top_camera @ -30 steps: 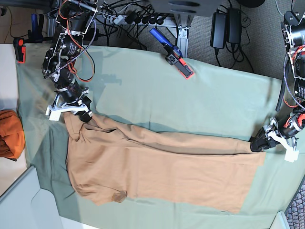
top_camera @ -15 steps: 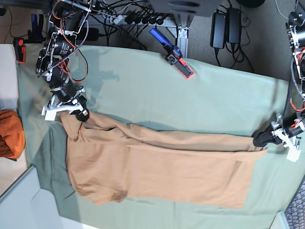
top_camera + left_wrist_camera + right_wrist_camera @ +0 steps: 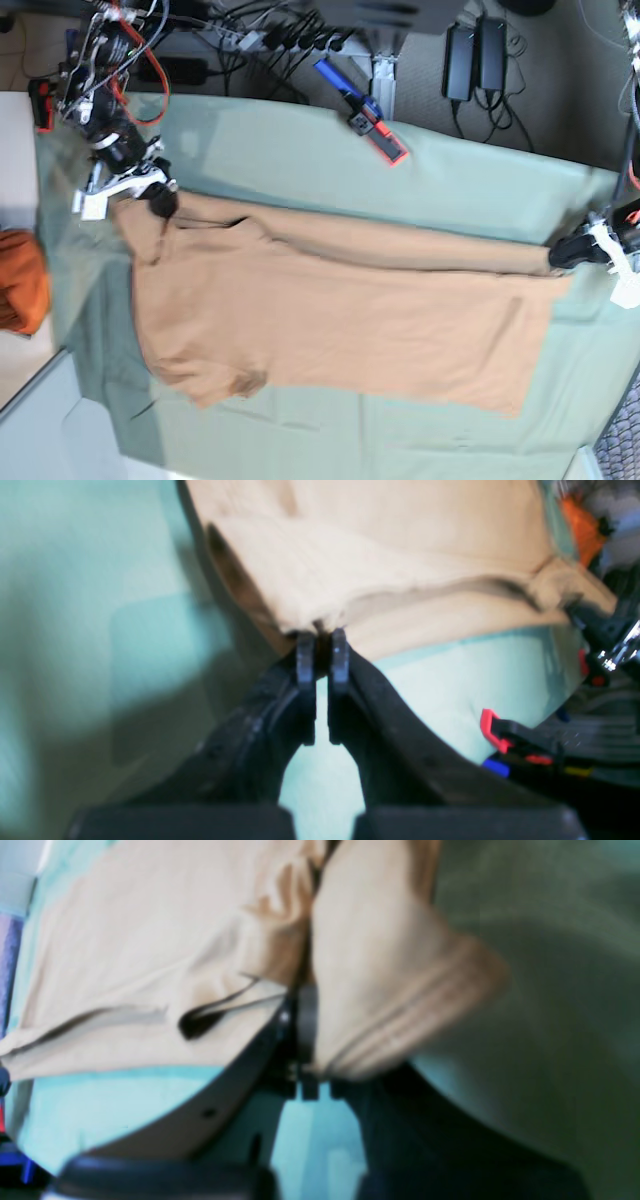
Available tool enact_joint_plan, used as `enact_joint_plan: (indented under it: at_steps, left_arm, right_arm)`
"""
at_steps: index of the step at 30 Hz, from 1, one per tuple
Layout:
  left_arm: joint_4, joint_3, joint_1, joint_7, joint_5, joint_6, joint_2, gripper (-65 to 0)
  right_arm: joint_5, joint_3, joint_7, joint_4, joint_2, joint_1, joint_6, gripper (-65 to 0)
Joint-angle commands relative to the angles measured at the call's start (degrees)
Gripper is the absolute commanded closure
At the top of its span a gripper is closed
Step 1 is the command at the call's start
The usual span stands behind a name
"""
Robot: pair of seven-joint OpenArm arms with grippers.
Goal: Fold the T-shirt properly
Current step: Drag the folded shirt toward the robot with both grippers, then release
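Pulled further apart since half a second ago: right claw (image 3: pixel 163 203) up and outward toward the table's corner, left claw (image 3: pixel 562 252) outward too, stretching the shirt (image 3: pixel 330 315) longer and flatter. Plain tan, no print, spread lengthwise across the green cloth (image 3: pixel 470 180) between both claws, one sleeve folded under at the lower edge. Clamped on the hem corner at the left claw (image 3: pixel 320 652), black fingertips (image 3: pixel 305 652) nearly together with fabric bunched between them. Clamped likewise at the right claw (image 3: pixel 305 1040), a ribbed sleeve edge draped over one finger (blurred, so the finer grip is hard to read). Beyond the right claw, off the cloth, an orange bundle (image 3: pixel 20 280). Above the shirt, between the claws, a blue-and-red clamp (image 3: pixel 362 112).
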Motion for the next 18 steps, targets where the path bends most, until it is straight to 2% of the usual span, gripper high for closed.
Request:
enact_joint_plan:
  at_steps: [1, 6, 14, 18]
  left_arm:
    - [2.2, -0.5, 0.5, -0.6, -1.4, -0.5, -1.4, 0.0]
    - [7.1, -0.6, 5.6, -0.6, -1.2, -0.5, -2.4, 0.0]
    - [8.9, -0.7, 10.2, -0.2, -1.3, -0.5, -6.3, 0.0]
    - [9.0, -2.2, 11.6, 1.7, -4.3, -0.5, -7.7, 0.0]
  right_arm:
    - [1.1, 0.3, 0.9, 2.3, 1.1, -1.1, 5.4, 0.0]
    - [1.1, 0.3, 0.9, 7.2, 1.2, -7.5, 5.4, 0.0]
    - [1.2, 2.0, 0.9, 11.7, 1.2, -14.5, 5.4, 0.0]
    - [1.2, 3.8, 0.9, 13.6, 1.9, -16.6, 5.4, 0.0]
